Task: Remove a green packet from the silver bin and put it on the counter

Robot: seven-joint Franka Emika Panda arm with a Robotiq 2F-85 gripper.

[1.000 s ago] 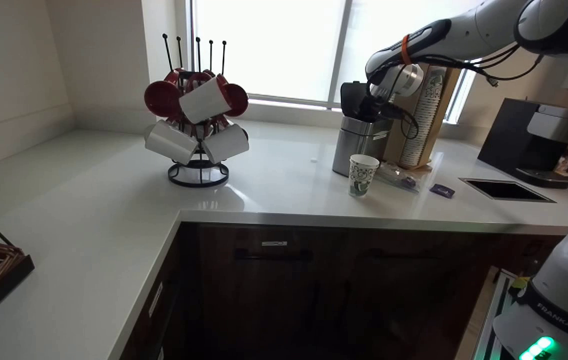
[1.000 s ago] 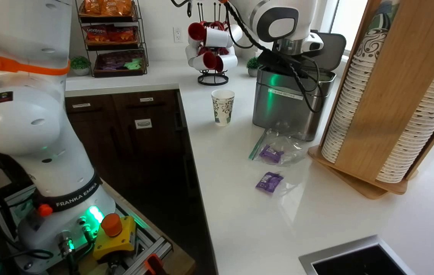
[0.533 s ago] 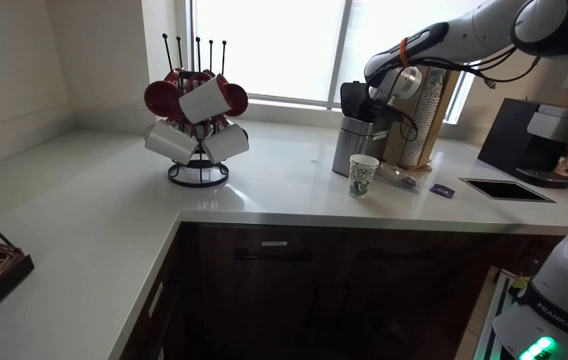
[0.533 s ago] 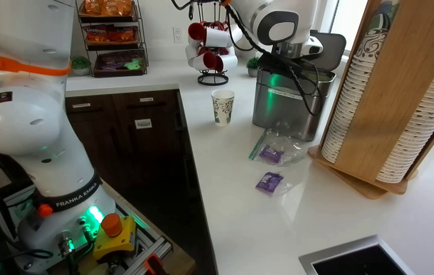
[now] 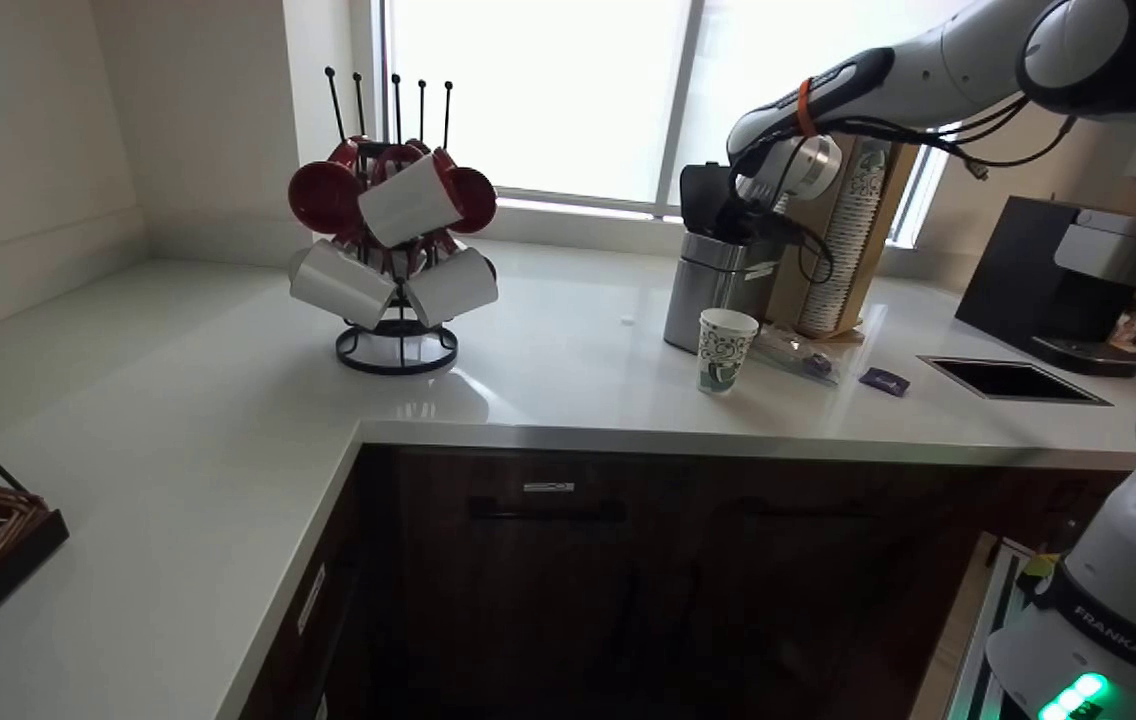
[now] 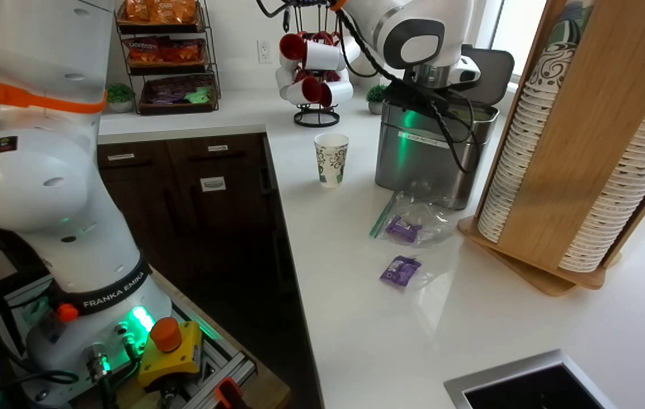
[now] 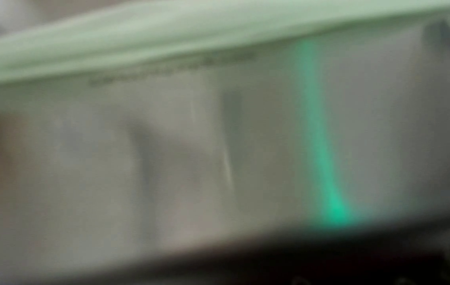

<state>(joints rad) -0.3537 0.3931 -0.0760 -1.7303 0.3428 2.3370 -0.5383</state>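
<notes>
Behind the pale table (image 5: 568, 385) a window (image 5: 538, 90) glares; in an exterior view I see the silver bin (image 5: 706, 290) standing upright behind a paper cup (image 5: 725, 350). In an exterior view the gripper (image 6: 415, 97) sits at the bin's mouth, its fingertips hidden, so I can't tell whether it's clenched or released. Nor can I see where the green packet is. The wrist view is blurred: a pale green band (image 7: 142, 35) above a grey surface (image 7: 264, 158).
</notes>
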